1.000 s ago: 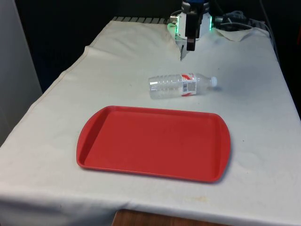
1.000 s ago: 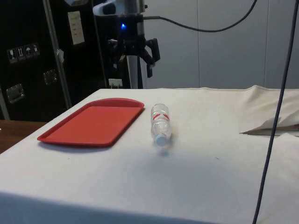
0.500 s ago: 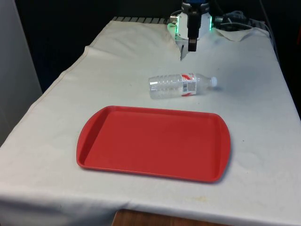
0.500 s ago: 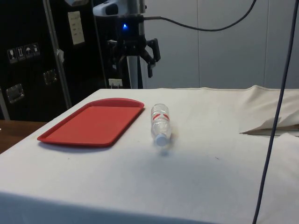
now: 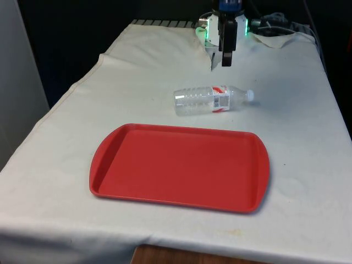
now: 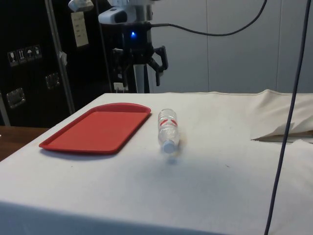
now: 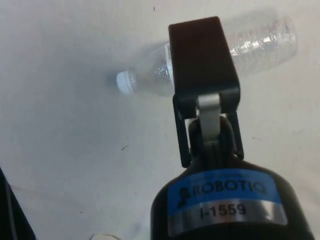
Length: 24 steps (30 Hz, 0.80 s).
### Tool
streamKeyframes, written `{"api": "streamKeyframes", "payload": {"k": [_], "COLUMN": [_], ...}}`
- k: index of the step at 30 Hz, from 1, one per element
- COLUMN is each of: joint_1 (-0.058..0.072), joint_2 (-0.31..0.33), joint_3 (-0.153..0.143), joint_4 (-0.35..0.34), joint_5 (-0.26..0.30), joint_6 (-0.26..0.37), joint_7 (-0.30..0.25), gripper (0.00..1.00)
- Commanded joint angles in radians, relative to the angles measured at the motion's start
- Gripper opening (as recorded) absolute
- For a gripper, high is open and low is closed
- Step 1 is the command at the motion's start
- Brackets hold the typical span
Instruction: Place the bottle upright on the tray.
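Note:
A clear plastic bottle (image 5: 213,99) with a red-and-white label and white cap lies on its side on the white cloth, cap toward the front view's right. It rests just beyond the far rim of the red tray (image 5: 110,165), apart from it. My black gripper (image 5: 226,59) hangs in the air above the cloth, beyond the bottle and clear of it. In the side view the gripper (image 6: 139,68) is open with nothing between its fingers. One of the fingers (image 7: 202,55) overlaps the bottle (image 7: 262,40) in the wrist view, with the cap (image 7: 125,81) showing beside it.
The tray (image 6: 93,129) holds nothing. A fold of cloth (image 6: 283,129) is bunched up at the table's far corner, with cables (image 5: 275,22) near the robot's base. A thick cable (image 6: 288,122) hangs down at the side view's right.
The gripper has turned about its vertical axis, though both spread fingers still show in the side view, and it has shifted slightly toward the bottle. Bottle and tray have not moved.

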Motion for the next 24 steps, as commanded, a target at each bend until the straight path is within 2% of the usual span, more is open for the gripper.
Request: {"api": "streamKeyframes", "payload": {"k": [1, 2, 9, 10, 11, 13, 18, 19, 21, 24], "joint_1": [0.0, 0.0, 0.001, 0.0, 0.001, 0.002, 0.003, 0.001, 0.007, 0.009], "joint_2": [-0.003, 0.0, -0.009, -0.003, -0.009, -0.012, -0.016, -0.01, -0.018, -0.023], "joint_3": [-0.001, 0.0, -0.002, 0.0, -0.002, -0.002, -0.001, 0.001, 0.003, 0.01], "joint_4": [-0.007, -0.001, -0.014, -0.008, -0.015, -0.019, -0.025, -0.018, -0.036, -0.045], "joint_5": [-0.009, 0.0, -0.037, -0.016, -0.043, -0.063, -0.096, -0.073, -0.116, -0.135], "joint_6": [0.015, 0.0, 0.003, -0.004, 0.002, 0.007, 0.014, -0.002, 0.026, 0.038], "joint_7": [-0.007, -0.008, -0.044, -0.049, -0.046, -0.046, -0.039, -0.052, -0.023, -0.004], "gripper": [1.0, 1.0, 1.0, 1.0, 1.0, 1.0, 1.0, 1.0, 1.0, 1.0]}}
